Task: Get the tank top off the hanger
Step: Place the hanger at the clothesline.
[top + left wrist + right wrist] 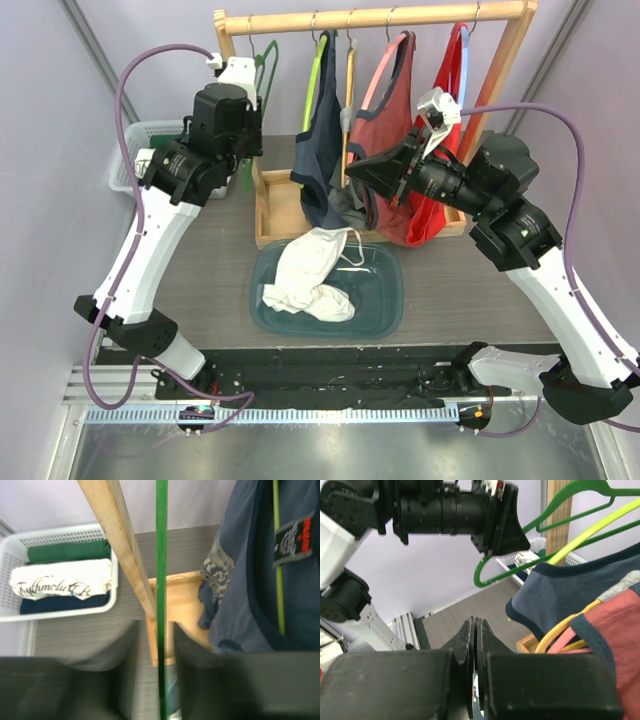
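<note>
The left gripper (156, 650) has its jaws narrowly parted, with a bar of the bare green hanger (161, 555) running between them. That hanger hangs at the left end of the wooden rack (370, 17). The right gripper (475, 630) is pressed closed on nothing and points left toward the navy tank top (320, 150) hanging mid-rack. The white tank top (305, 270) lies crumpled in the teal tray (385, 300) on the near side of the rack.
</note>
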{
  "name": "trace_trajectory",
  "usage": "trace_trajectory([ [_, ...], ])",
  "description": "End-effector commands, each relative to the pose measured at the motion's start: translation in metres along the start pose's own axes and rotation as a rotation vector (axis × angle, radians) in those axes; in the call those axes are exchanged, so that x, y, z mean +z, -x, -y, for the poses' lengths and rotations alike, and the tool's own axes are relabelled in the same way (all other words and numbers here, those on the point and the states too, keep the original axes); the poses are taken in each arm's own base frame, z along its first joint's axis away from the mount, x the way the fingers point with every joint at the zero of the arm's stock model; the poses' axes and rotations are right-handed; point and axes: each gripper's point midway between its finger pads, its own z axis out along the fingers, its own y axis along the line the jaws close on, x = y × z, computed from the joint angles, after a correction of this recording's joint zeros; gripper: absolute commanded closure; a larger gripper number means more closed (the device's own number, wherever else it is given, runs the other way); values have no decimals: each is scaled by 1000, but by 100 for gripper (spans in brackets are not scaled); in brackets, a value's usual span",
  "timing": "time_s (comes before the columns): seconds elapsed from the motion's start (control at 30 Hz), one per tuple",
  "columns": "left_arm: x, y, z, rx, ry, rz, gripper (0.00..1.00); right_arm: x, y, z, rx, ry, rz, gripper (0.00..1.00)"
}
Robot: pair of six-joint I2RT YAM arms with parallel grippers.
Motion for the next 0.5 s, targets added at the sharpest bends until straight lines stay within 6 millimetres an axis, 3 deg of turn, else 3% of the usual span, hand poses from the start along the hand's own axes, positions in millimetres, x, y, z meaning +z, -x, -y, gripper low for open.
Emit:
trace_trajectory([
  [0.0,-21,18,-8,-7,-23,65,33,17,20,7,60,-19,100,99],
  [0.1,-36,32,-11,12,-48,110,3,38,21,18,101,-59,113,99],
  [0.13,-40,35,-12,16,-58,120,0,45,19,20,109,-72,105,99],
  [0.17,-45,40,-14,17,-59,136,0,49,34,17,91,-76,126,94],
  [0.2,-53,45,-18,28,-61,157,0,55,30,26,89,-133,107,92],
  [0.23,-59,50,-21,31,-63,174,0,74,15,28,71,-145,61,89],
  [0.27,-64,53,-24,36,-63,186,0,75,28,26,50,-174,65,83],
  [0.3,-76,58,-29,51,-69,213,0,81,27,28,39,-196,53,76],
  [0.33,-80,59,-31,58,-72,219,0,94,18,38,33,-267,33,69],
  [0.37,-85,58,-32,65,-79,224,0,95,35,36,6,-282,59,64],
  [0.47,-104,49,-37,135,-123,225,0,99,31,60,27,-434,40,52],
])
